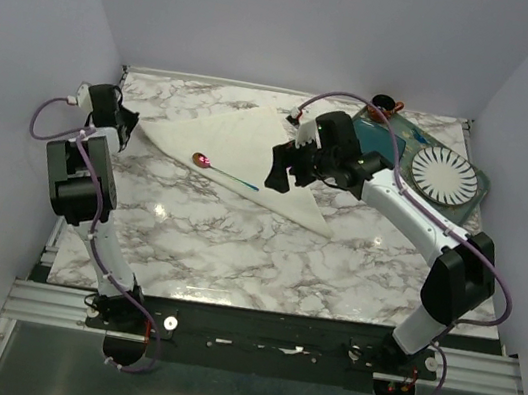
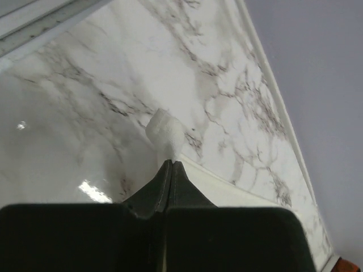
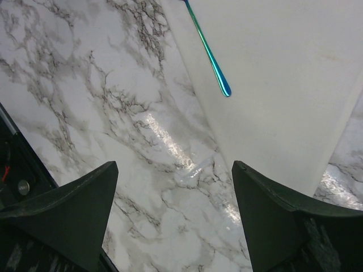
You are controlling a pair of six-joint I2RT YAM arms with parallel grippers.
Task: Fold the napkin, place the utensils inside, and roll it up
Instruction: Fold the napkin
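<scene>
Two arms reach over the grey-veined white marble table. The large cream cloth napkin lies flat toward the table's far side, folded into a long triangle. On it, close to its near edge, rests the slim metal spoon, its coppery-pink bowl to the left and its thin teal-blue handle running right. The left gripper is at the napkin's left tip with its jaws pressed together on the cloth. In the left wrist view, a small bunched tuft of that corner sticks out past the closed fingertips. The right gripper hangs above the napkin's right half, jaws spread wide and holding nothing. Its wrist camera shows the spoon's handle end and the napkin's near edge beyond the two fingers. At the far right, a white ribbed round plate sits on a teal tray, with a small brown cup at the tray's far end
</scene>
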